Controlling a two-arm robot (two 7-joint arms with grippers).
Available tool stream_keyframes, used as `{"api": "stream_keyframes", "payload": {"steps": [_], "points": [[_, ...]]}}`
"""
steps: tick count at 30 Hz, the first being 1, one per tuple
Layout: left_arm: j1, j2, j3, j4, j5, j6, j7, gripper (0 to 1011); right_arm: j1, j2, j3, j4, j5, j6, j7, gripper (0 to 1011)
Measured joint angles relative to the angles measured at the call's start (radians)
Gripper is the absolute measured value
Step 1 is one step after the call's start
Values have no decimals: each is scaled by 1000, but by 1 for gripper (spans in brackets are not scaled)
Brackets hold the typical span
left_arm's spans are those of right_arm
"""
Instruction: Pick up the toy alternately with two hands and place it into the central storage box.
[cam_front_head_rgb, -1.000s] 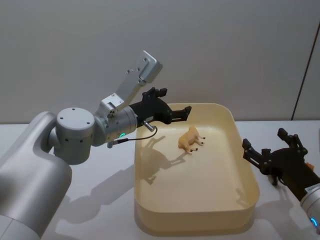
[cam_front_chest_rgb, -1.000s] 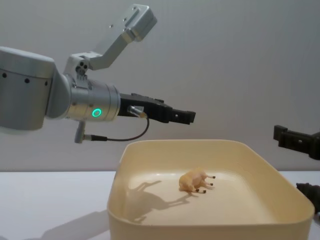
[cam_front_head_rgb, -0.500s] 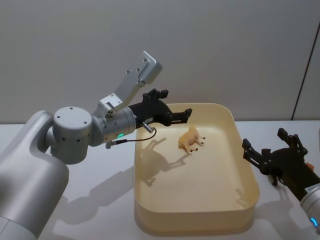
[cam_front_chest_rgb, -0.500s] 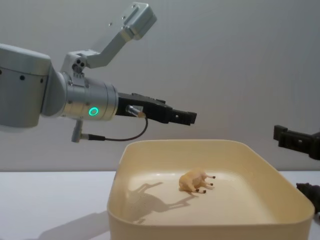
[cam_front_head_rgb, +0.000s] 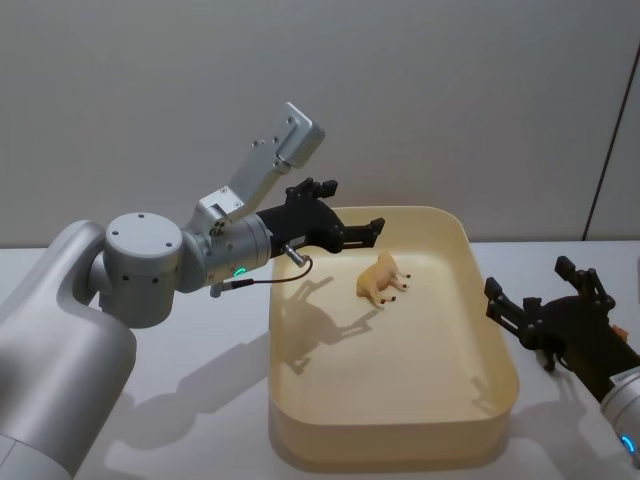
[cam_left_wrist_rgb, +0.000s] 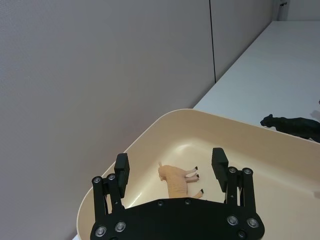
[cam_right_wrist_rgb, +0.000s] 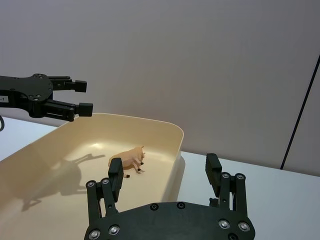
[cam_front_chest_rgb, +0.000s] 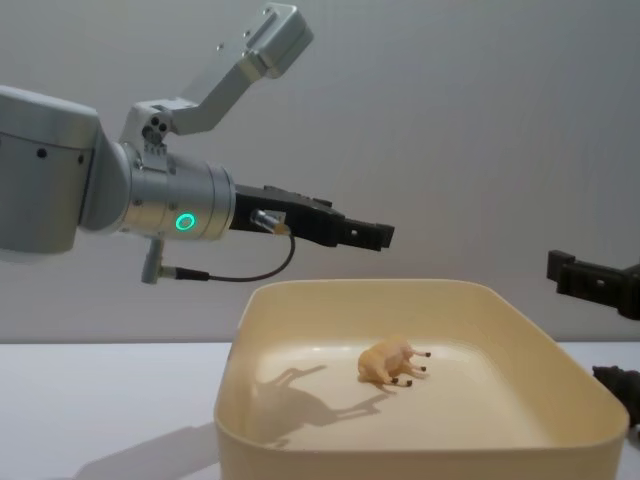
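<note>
The central storage box (cam_front_head_rgb: 390, 450), a large cream-yellow tub, stands in the middle of the white table. A tan toy animal (cam_front_head_rgb: 380, 278) lies on its side on the tub floor near the back; it is also in the chest view (cam_front_chest_rgb: 390, 362). My left gripper (cam_front_head_rgb: 352, 210) hovers open and empty above the tub's back-left rim, and the toy (cam_left_wrist_rgb: 175, 181) lies below and ahead of its fingers. My right gripper (cam_front_head_rgb: 530, 280) is open and empty just outside the tub's right wall (cam_right_wrist_rgb: 172, 150).
A black toy animal (cam_left_wrist_rgb: 295, 127) stands on the table beyond the tub's right side. Grey wall panels rise close behind the table. White tabletop (cam_front_head_rgb: 200, 380) stretches to the left of the tub.
The left arm has drawn back very slightly to the left. Its gripper still hovers over the tub's back-left rim. The toy and the right gripper have not moved.
</note>
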Motion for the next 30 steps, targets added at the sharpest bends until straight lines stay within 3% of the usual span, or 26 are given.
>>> {"api": "stream_keyframes", "payload": {"steps": [7, 11, 23, 30], "points": [[1, 1, 0, -1, 0, 1, -2, 1001, -2, 11, 7, 0, 0, 0, 8, 1001], [1, 1, 0, -1, 0, 1, -3, 1002, -17, 35, 23, -8, 6, 0, 13, 1001], [1, 1, 0, -2, 0, 2, -4, 1001, -167, 155, 102, -94, 60, 29, -44, 1001], [1, 1, 0, -2, 0, 2, -4, 1002, -250, 186, 131, -134, 81, 58, -97, 1001]]}}
